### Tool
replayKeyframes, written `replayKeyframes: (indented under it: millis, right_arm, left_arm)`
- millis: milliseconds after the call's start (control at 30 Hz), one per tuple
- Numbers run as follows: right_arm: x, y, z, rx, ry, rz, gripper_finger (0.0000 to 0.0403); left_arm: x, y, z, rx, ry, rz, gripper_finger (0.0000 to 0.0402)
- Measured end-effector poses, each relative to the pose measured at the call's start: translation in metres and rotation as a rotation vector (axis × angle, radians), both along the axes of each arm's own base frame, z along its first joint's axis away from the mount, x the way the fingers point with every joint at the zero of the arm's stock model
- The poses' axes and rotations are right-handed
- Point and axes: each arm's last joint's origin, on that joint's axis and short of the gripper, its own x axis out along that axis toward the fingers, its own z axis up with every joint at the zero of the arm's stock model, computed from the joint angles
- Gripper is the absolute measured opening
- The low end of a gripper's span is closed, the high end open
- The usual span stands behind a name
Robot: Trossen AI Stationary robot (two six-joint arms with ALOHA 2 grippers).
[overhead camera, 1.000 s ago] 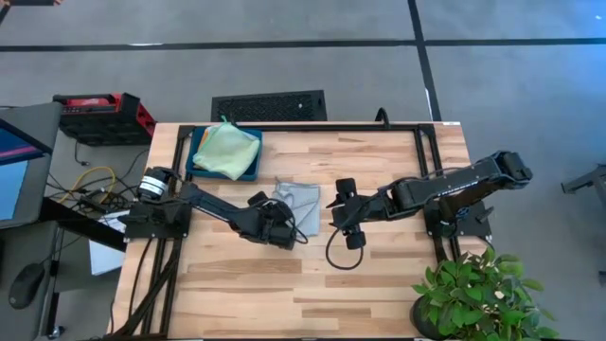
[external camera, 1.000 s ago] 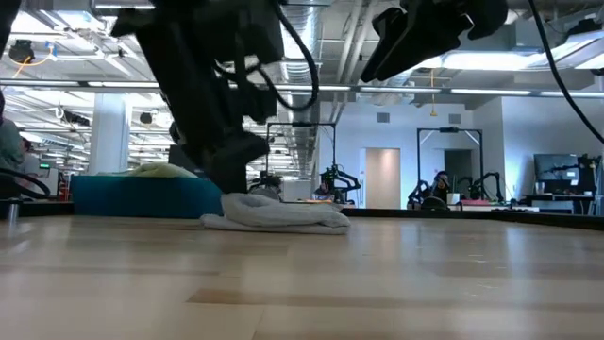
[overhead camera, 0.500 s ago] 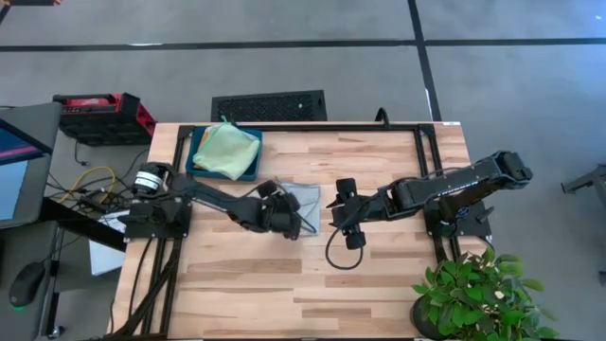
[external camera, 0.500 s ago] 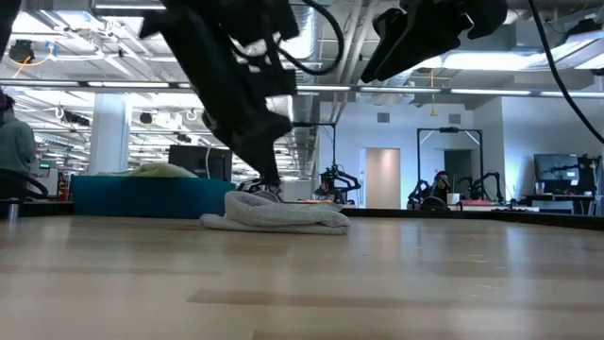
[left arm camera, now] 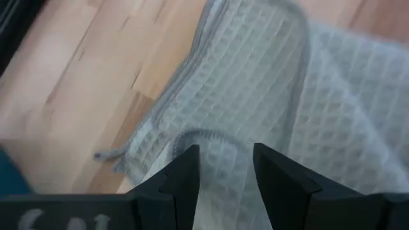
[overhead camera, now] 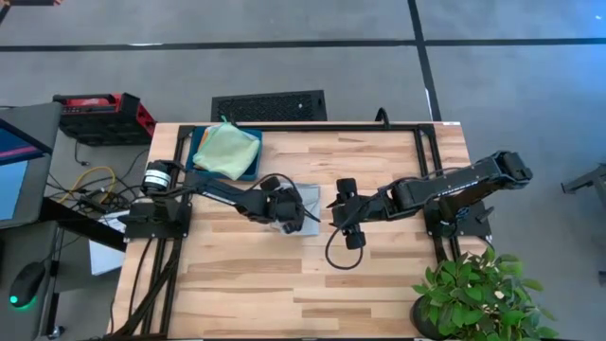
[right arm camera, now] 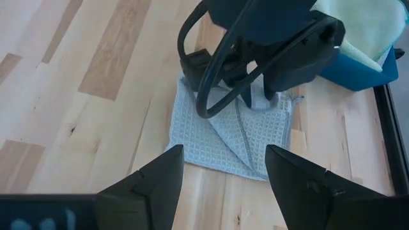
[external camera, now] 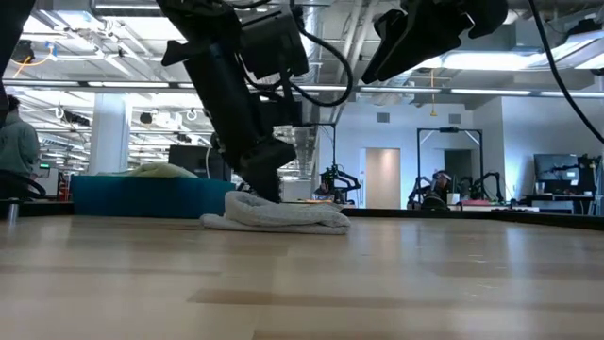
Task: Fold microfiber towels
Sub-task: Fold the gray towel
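Observation:
A pale grey microfiber towel [overhead camera: 310,197] lies folded in a low heap [external camera: 283,214] on the wooden table's middle. My left gripper [overhead camera: 290,214] stands open over the towel's left end, its fingertips [external camera: 267,194] down at the cloth; the waffle weave and a hemmed edge [left arm camera: 204,135] show between the fingers. My right gripper [overhead camera: 341,214] hovers open above the table, just right of the towel [right arm camera: 217,137], holding nothing. A light green towel [overhead camera: 227,149] rests in the dark teal tray [overhead camera: 194,159] at the far left. My left gripper comes at the grey towel's left end [left arm camera: 192,121] slanting down from the table's left. Its open fingers stand right at the top layer near the hemmed edge. I cannot tell whether they touch the cloth. The towel lies flat on the table.
A potted plant [overhead camera: 483,294] fills the near right corner. A black frame rail [overhead camera: 426,152] runs along the far and right sides. A cable loop [overhead camera: 333,254] hangs below my right wrist. A person [external camera: 14,151] stands in the room at the far left.
My left gripper has shifted a little toward the far edge and the right, staying over the grey towel's left end. The towel has kept its place and shape.

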Motion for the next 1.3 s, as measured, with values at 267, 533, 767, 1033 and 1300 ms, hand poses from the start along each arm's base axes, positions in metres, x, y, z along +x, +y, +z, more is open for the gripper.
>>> replayKeyframes:
  millis: [267, 533, 767, 1033, 1300]
  right_arm:
    - [0.000, 0.000, 0.000, 0.000, 0.000, 0.000, 0.0244]
    - [0.000, 0.000, 0.000, 0.000, 0.002, 0.000, 0.0244]
    - [0.000, 0.000, 0.000, -0.001, 0.002, 0.000, 0.0244]
    - [0.000, 0.000, 0.000, 0.000, 0.000, 0.000, 0.0244]
    - [0.000, 0.000, 0.000, 0.006, -0.002, -0.005, 0.0244]
  left_arm:
    - [-0.013, -0.001, -0.003, -0.022, 0.092, 0.073, 0.0139]
    - [-0.023, -0.017, -0.006, -0.080, 0.154, 0.087, 0.0139]
    - [-0.021, -0.038, 0.016, -0.055, 0.072, 0.034, 0.0139]
    - [0.004, -0.041, 0.033, -0.049, -0.076, -0.169, 0.0139]
    - [0.027, -0.041, 0.000, -0.067, -0.058, -0.382, 0.0139]
